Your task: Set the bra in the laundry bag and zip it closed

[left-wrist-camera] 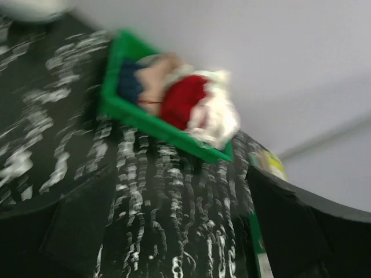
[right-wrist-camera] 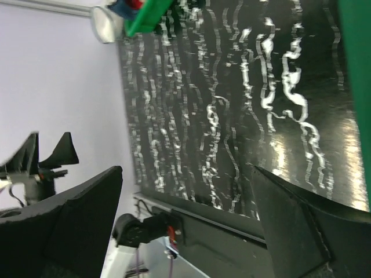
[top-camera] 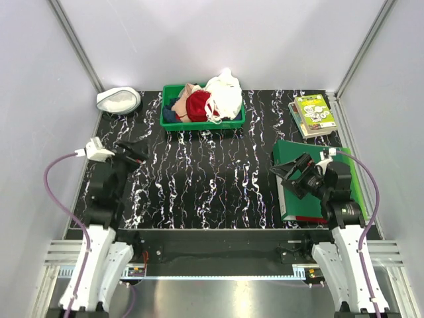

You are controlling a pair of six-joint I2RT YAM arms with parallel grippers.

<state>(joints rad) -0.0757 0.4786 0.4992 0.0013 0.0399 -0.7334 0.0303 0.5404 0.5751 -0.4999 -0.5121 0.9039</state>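
Note:
The white bra lies heaped at the right end of a green bin, beside a red garment. The white mesh laundry bag sits shut at the back left corner of the table. My left gripper hovers open over the left side of the table, well short of the bin. Its wrist view is blurred and shows the bin, the bra and an edge of the laundry bag. My right gripper is open at the right, with nothing between its fingers.
A green board lies under the right arm, and its edge shows in the right wrist view. A yellow-green book lies at the back right. Beige cloth and dark blue cloth fill the bin's left part. White walls enclose the table.

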